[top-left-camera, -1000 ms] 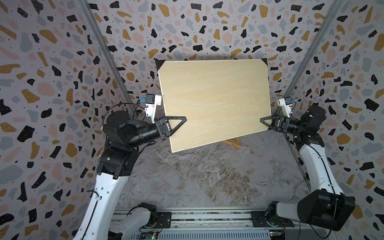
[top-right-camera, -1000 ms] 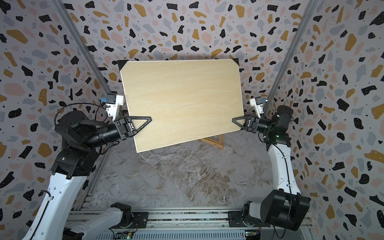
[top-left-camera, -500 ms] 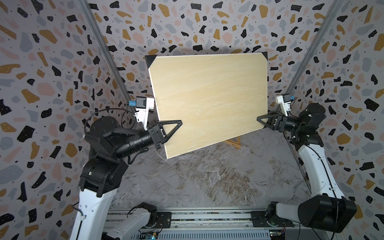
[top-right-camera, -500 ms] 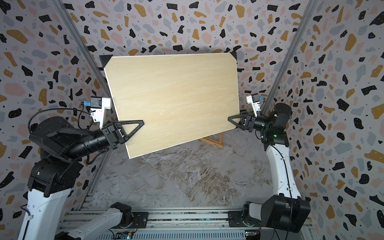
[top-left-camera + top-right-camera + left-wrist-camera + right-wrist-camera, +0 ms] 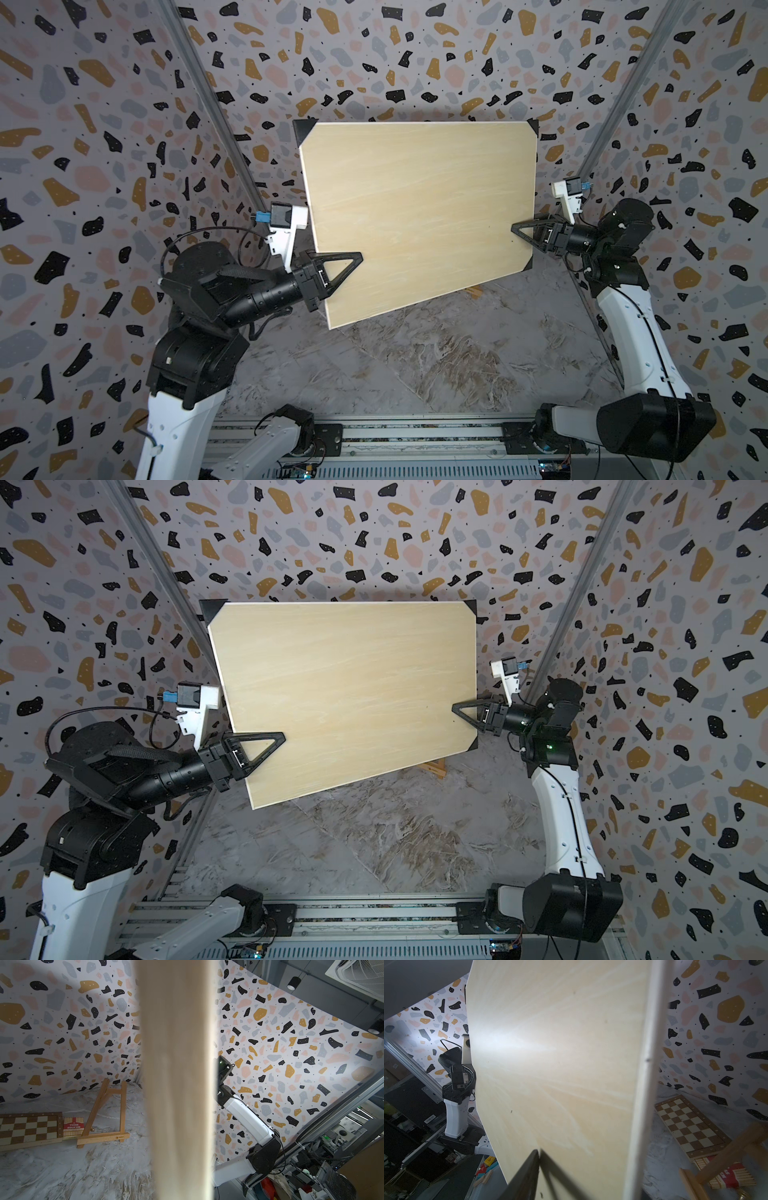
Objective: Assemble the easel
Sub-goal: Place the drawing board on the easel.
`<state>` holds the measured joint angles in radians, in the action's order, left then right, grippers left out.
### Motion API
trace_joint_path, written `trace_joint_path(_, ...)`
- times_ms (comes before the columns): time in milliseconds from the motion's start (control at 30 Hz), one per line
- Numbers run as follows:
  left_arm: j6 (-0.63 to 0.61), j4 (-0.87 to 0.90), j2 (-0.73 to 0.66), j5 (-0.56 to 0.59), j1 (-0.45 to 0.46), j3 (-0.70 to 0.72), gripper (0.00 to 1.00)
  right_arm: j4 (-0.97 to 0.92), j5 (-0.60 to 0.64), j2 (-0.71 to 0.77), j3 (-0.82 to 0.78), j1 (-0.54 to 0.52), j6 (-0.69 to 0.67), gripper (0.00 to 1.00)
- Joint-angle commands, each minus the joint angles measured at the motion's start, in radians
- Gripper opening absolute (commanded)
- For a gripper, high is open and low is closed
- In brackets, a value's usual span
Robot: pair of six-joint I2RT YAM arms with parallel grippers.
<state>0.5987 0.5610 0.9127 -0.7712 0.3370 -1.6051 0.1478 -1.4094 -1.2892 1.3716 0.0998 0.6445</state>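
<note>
A pale board [image 5: 415,220] with black corners is filling the middle of the frame in both top views, hanging tilted above the marbled table [image 5: 436,374]. In the left wrist view a chessboard [image 5: 29,1128] is lying flat on the table, with a red card box [image 5: 73,1126] sitting just beside it.

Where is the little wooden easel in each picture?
Top view: a bit of easel peeks out under the board's lower edge.
Top view: the same bit, same edge.
Left wrist: easel beside the red card box.
Right wrist: blurred, past the board's edge, near the chessboard.
Landmark: the board, in all four.
</note>
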Motion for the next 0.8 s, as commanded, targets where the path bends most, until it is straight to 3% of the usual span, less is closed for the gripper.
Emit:
trace_joint_path(0,0.016,-0.273,-0.035,-0.144,0.024,-0.049,0.00,-0.004,0.023,-0.006,0.078,-0.006,-0.026,0.52)
trace_joint_path(333,0.123,-0.407,-0.005,-0.176,0.024,-0.007,0.00,0.000,0.054,-0.058,0.151,-0.027,0.059,0.51)
trace_joint_path(533,0.034,-0.326,0.034,-0.138,0.024,-0.005,0.00,-0.017,0.118,-0.057,0.128,0.011,0.043,0.45)
trace_joint_path(767,-0.090,-0.321,0.138,-0.103,0.008,0.022,0.00,-0.083,0.202,-0.046,0.093,0.022,-0.084,0.35)
